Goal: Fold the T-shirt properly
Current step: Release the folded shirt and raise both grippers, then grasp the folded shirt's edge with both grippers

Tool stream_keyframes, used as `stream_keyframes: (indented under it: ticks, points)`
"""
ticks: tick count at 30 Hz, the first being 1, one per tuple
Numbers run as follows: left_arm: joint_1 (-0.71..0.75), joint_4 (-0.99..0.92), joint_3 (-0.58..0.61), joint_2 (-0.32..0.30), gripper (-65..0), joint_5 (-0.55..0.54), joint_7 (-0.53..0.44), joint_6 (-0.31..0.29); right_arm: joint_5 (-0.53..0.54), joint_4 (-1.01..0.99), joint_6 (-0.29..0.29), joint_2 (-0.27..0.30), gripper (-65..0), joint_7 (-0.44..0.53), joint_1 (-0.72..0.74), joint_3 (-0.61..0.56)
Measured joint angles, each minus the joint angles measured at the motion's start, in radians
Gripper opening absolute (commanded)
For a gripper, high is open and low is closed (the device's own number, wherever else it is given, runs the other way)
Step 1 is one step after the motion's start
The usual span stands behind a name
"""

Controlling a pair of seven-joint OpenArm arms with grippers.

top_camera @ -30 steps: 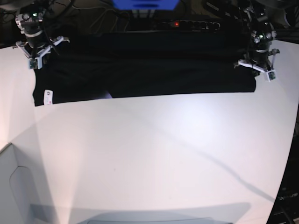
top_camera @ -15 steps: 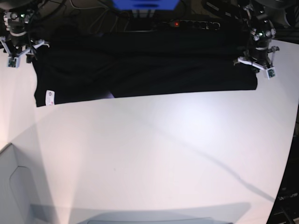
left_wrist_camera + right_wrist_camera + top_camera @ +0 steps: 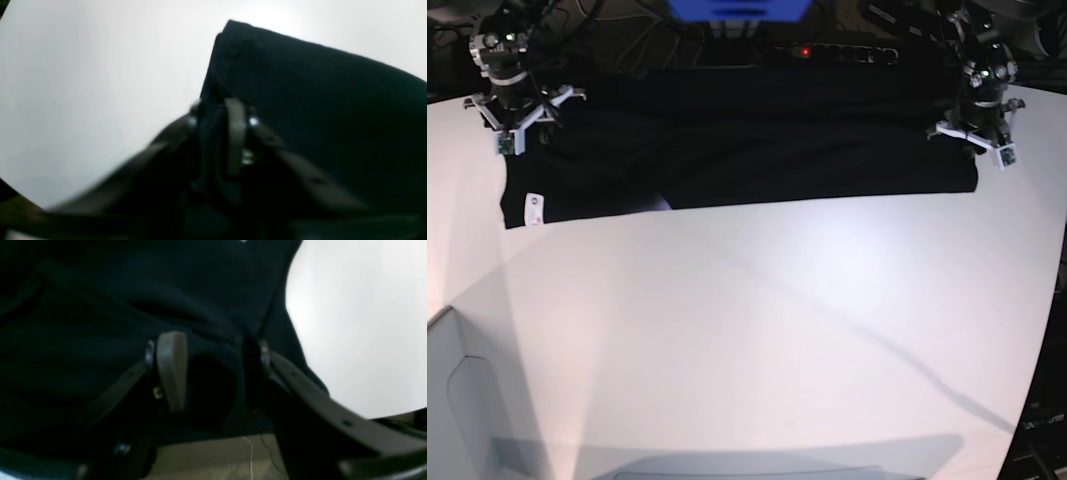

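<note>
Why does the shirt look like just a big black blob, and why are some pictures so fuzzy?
Base view: the T-shirt is too dark to show folds, and the table glares white. Both wrist views: the close tools look smeared and blurry.

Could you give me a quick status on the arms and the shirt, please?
Right gripper open over shirt. Left gripper at shirt's corner, grip unclear. Shirt a long band on the table. Nothing in the way.
</note>
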Motion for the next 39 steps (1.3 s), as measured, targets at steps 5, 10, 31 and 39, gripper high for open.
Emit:
stream_keyframes:
  ticks: [5, 10, 31, 39]
  points:
    - [0.013, 0.008, -0.005, 0.0, -38.1, 0.0, 0.002, 0.001, -0.001, -0.097, 0.0, 0.0, -37.0, 0.001, 0.034, 0.002]
    - [0.04, 0.092, -0.009, 0.022, -37.9, -0.002, 0.001, 0.006, 0.008, -0.175, -0.001, 0.0, -37.0, 0.023, 0.052, 0.006]
    - [0.117, 0.082, -0.004, 0.044, -10.6, -0.003, 0.0, 0.008, 0.013, -0.198, -0.001, 0.003, -37.0, 0.04, 0.075, 0.004]
    - [0.108, 0.011, -0.011, 0.035, -10.6, -0.026, -0.046, -0.001, 0.011, -0.198, -0.001, 0.003, -37.1, 0.04, 0.076, 0.003]
